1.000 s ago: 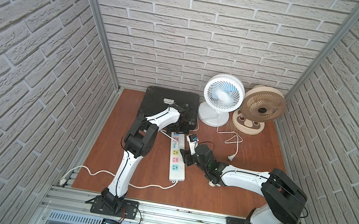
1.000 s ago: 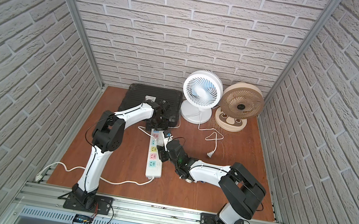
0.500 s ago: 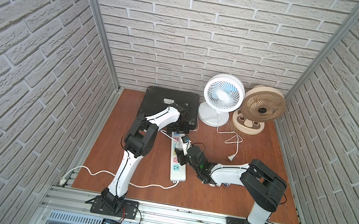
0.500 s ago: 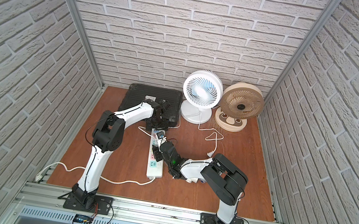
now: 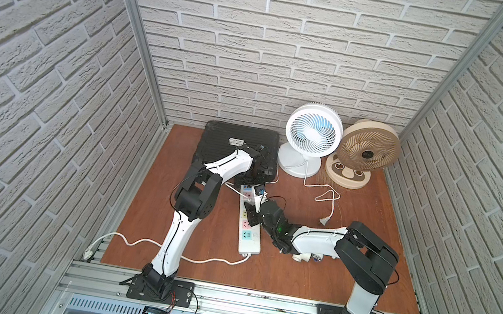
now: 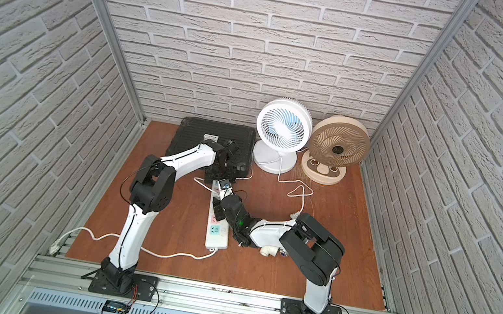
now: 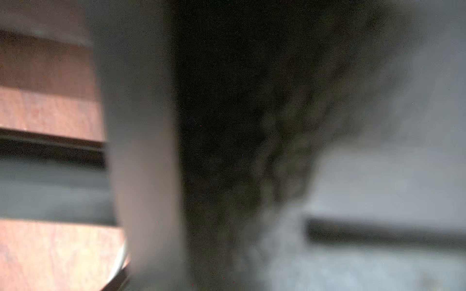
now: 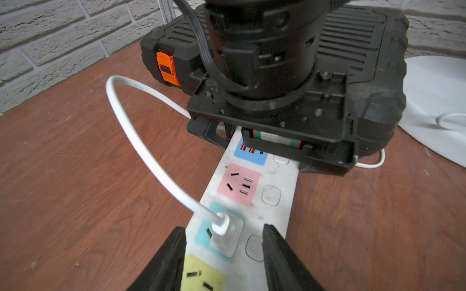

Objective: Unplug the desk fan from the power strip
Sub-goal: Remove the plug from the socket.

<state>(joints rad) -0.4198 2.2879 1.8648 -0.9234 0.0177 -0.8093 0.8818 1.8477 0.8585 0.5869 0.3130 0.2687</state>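
The power strip (image 8: 277, 181) lies on the wooden table (image 5: 327, 272). No print can be read on its blue, pink, teal and yellow panels. A white plug (image 8: 224, 236) sits in the strip's teal socket, and faint grey marks on its cord are illegible. The right gripper (image 8: 224, 230) straddles this plug with its jaws partly apart and a gap on each side. The left gripper (image 8: 271, 146) rests on the strip's far end, over the blue panel; how wide its jaws stand cannot be told. The desk fan (image 5: 312, 133) stands beyond that far end. A black case (image 5: 221, 146) touching that end bears a white label (image 5: 236, 141), too small to read.
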